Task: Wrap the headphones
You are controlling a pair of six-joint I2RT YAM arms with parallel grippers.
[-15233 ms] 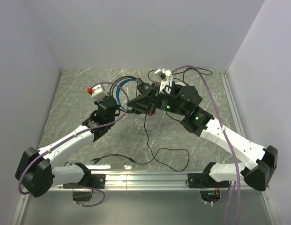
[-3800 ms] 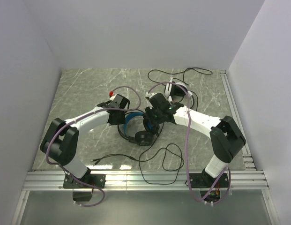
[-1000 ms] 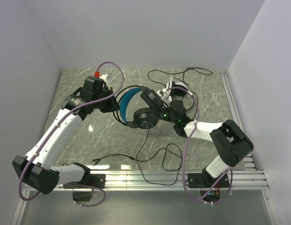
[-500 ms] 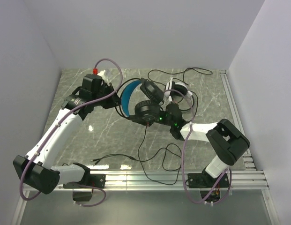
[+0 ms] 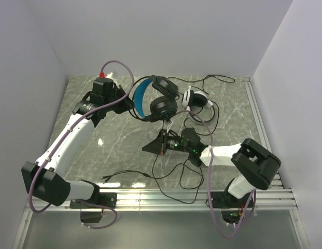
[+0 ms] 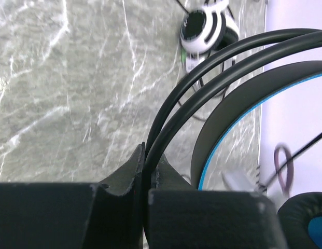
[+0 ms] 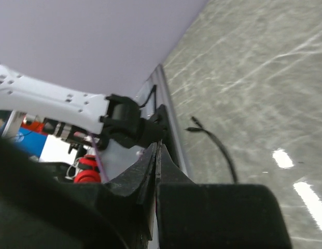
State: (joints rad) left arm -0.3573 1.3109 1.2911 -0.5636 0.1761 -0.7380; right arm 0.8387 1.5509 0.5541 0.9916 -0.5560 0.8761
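My left gripper (image 5: 125,102) (image 6: 148,158) is shut on the thin black band wires of the black headset with the blue headband (image 5: 150,99) (image 6: 228,119) and holds it in the air over the back of the table. Its thin black cable (image 5: 162,128) hangs from the lower ear cup down to my right gripper (image 5: 152,147) (image 7: 157,148). That gripper is low over the table, jaws pressed together, seemingly on the cable. The rest of the cable (image 5: 179,176) loops on the table. The white headset (image 5: 196,98) (image 6: 205,28) lies at the back right.
The cable's plug end (image 5: 106,177) (image 7: 202,129) lies near the front rail (image 5: 150,197). The white headset's own cable (image 5: 212,79) trails along the back wall. Walls stand close on the left, back and right.
My left arm has lifted the black and blue headset higher and farther back. My right gripper has dropped from beside the ear cup down along the cable, low over the table and nearer.
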